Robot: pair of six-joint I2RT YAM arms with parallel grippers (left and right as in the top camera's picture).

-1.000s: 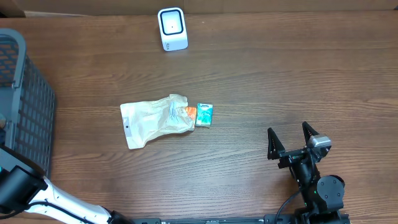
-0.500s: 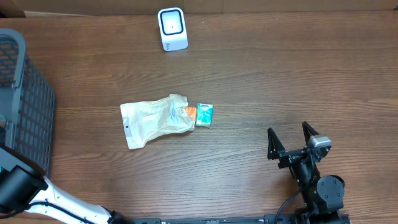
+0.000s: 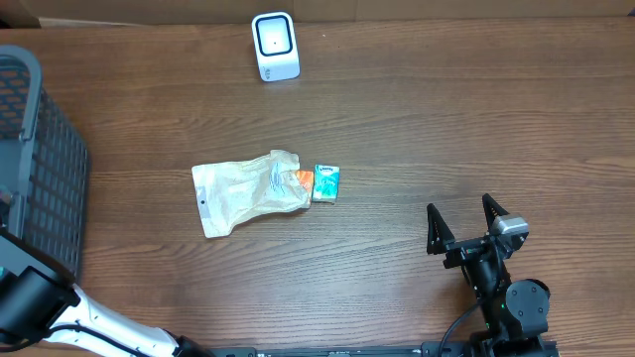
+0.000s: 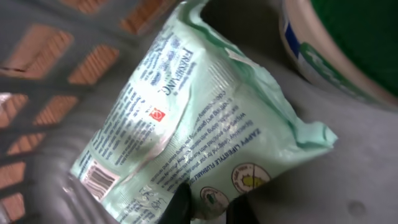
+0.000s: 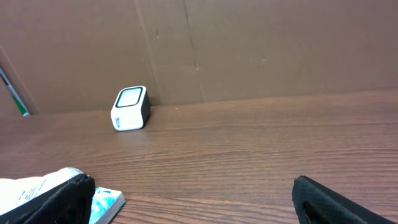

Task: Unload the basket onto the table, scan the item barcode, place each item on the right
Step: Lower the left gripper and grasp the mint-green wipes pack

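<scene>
Down in the basket (image 4: 37, 93), the left gripper (image 4: 208, 205) snaps shut: a second ago the jaws stood apart, and now they pinch the near edge of the green pouch (image 4: 186, 112). That's the grab made, by the look of it. The dark fingers (image 4: 180, 208) bite the crinkled film right beside the round printed icons.

Moving out from the grip, the pouch lies tilted against the grey lattice wall, print side up, and its barcode (image 4: 99, 178) shows clearly at the lower left corner, well clear of the fingers. Good news for the scan. Beside the pouch sits a white tub with a green lid (image 4: 336, 43), close but apart from it.

Out on the table (image 3: 446, 119) nothing stirs across the last second. The crumpled white bag (image 3: 248, 190) and small teal box (image 3: 326, 182) lie touching at centre, and the scanner (image 3: 275, 46) stands at the far edge, window facing the front. The right gripper (image 3: 458, 208) waits near the front edge, jaws spread wide, holding nothing.

So the pick looks secured; lifting out and carrying the barcode to that scanner is the work ahead, I'd say.
</scene>
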